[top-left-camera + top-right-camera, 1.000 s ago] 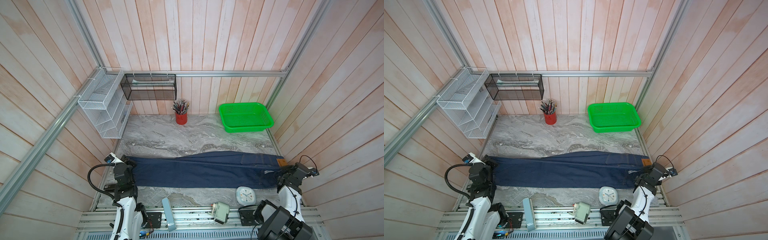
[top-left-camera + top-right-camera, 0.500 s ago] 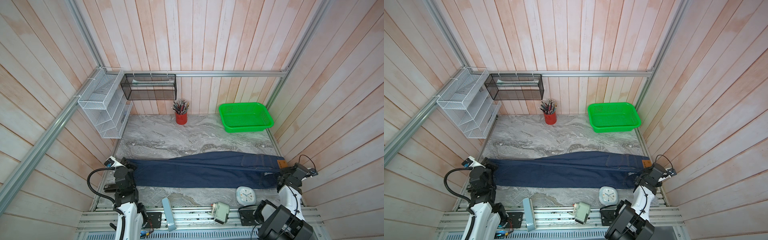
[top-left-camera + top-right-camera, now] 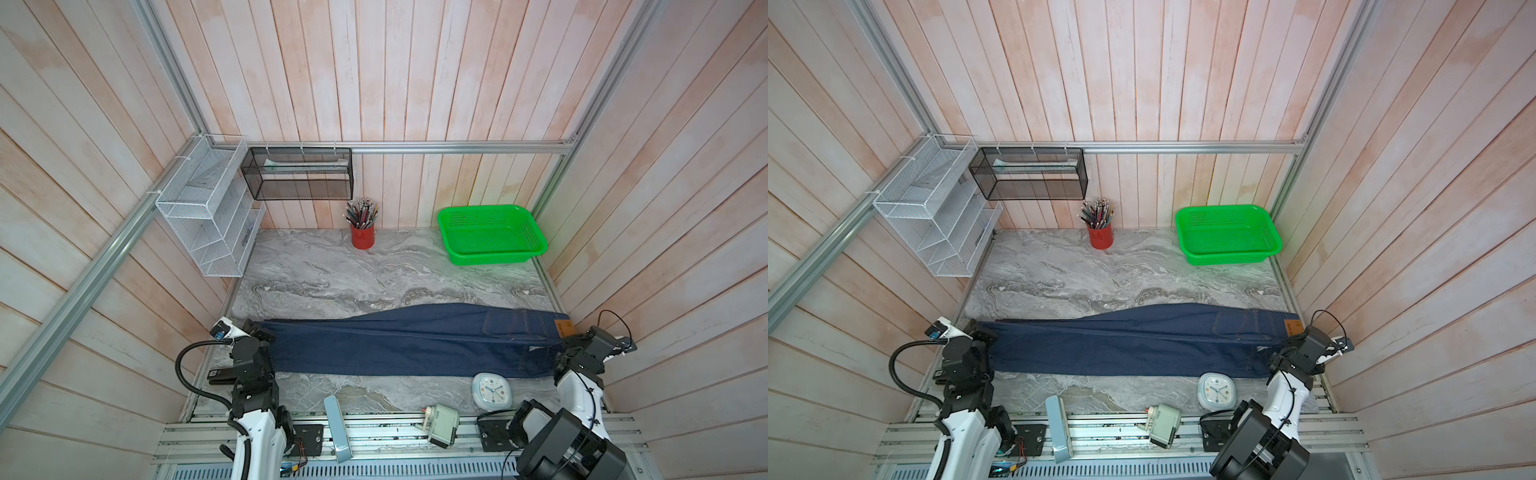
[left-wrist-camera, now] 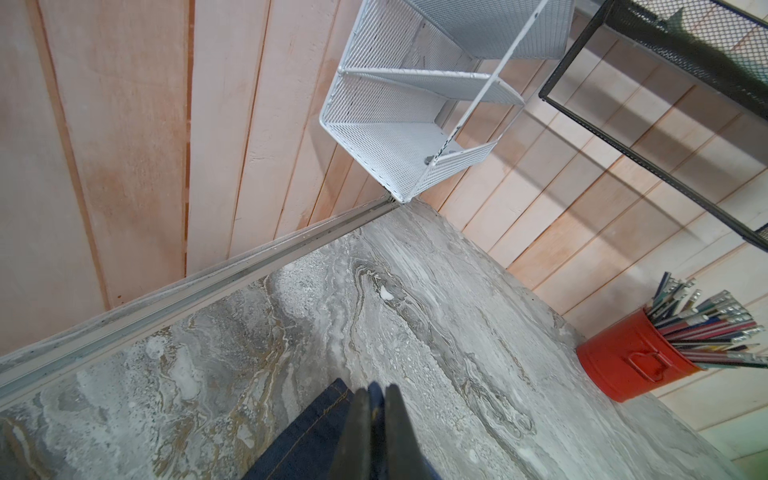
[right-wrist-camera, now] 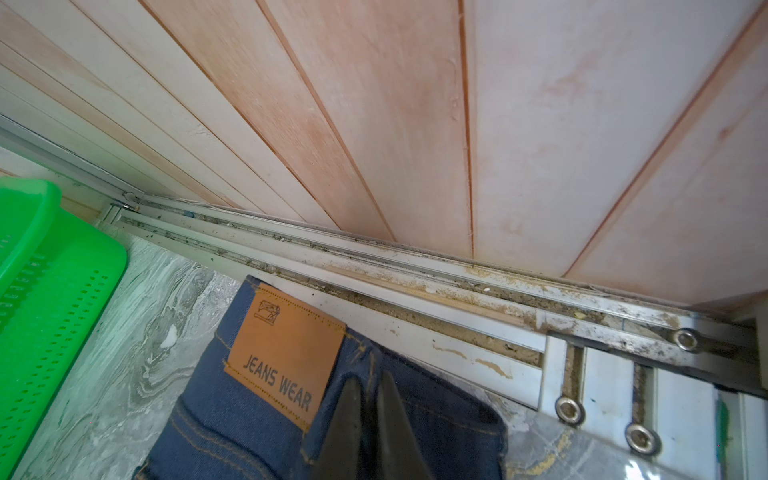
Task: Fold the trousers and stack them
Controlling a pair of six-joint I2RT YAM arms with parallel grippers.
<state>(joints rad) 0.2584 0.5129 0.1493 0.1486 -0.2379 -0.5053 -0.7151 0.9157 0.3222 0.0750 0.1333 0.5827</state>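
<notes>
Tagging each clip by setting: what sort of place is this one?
Probably a staged test booth, not a real room: plank walls in an aluminium frame enclose a marble-look table, with a left arm and right arm mounted at its front. The pencil cup and basket look like props.

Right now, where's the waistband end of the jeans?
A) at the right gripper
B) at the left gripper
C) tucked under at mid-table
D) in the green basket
A: the tan patch on the waistband of the trousers lies right beside the right gripper, while the left gripper is at the hem end.
</notes>
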